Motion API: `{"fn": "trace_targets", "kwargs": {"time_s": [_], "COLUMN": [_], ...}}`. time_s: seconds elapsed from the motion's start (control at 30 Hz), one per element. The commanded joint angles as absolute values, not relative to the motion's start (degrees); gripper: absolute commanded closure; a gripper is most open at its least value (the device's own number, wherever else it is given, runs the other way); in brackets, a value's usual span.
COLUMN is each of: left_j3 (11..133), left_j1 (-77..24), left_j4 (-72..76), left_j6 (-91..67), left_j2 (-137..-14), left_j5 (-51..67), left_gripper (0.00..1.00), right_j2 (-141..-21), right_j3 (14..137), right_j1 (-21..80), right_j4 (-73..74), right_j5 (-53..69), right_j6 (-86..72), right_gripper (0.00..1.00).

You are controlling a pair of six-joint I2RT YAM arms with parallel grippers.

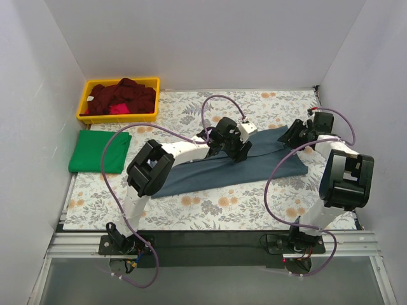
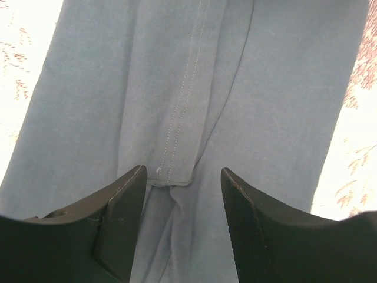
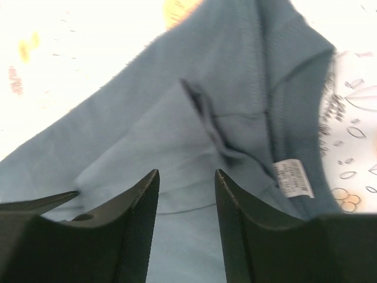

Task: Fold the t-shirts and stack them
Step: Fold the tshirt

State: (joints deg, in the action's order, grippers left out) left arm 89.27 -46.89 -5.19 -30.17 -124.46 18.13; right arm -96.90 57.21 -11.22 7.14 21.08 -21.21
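A slate-blue t-shirt [image 1: 219, 170] lies folded into a long strip across the middle of the table. My left gripper [image 1: 240, 152] is open just above its middle; the left wrist view shows a stitched seam end [image 2: 174, 171] between my fingers [image 2: 183, 177]. My right gripper [image 1: 294, 135] is open over the shirt's right end, by the collar and white label [image 3: 293, 177], as the right wrist view [image 3: 187, 177] shows. A green shirt [image 1: 100, 151] lies folded at the left. Dark red and pink shirts [image 1: 121, 98] fill the yellow bin.
The yellow plastic bin [image 1: 86, 101] stands at the back left corner. The floral table cloth [image 1: 216, 210] covers the table. White walls close in on the left, back and right. Purple cables loop above both arms.
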Motion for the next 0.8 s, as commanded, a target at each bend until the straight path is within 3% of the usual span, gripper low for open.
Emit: {"fn": "trace_targets", "kwargs": {"time_s": [0.0,0.13,0.2,0.5,0.77], "left_j3": [90.09,89.30,89.12,85.61,78.84], "left_j1": [-47.11,-47.11,-47.02,-43.95,-41.22], "left_j4": [-3.78,-0.80,-0.35,6.42,8.96], "left_j6": [-35.31,-40.51,-42.18,-52.11,-53.88], "left_j2": [-117.16,-116.80,-118.11,-125.50,-124.98], "left_j5": [16.53,16.17,16.70,18.89,20.39], "left_gripper": [0.48,0.61,0.73,0.98,0.98], "right_j2": [-92.64,-93.16,-95.52,-108.00,-115.93], "right_j3": [58.45,55.03,54.84,56.60,58.36], "right_j1": [-11.34,-11.25,-10.81,-10.11,-12.57], "right_j4": [2.04,-9.65,-13.78,-20.56,-22.59], "right_j5": [28.36,36.55,39.10,37.97,37.62], "right_j6": [-22.93,-29.08,-31.37,-31.64,-30.50], "right_gripper": [0.49,0.50,0.53,0.54,0.54]}}
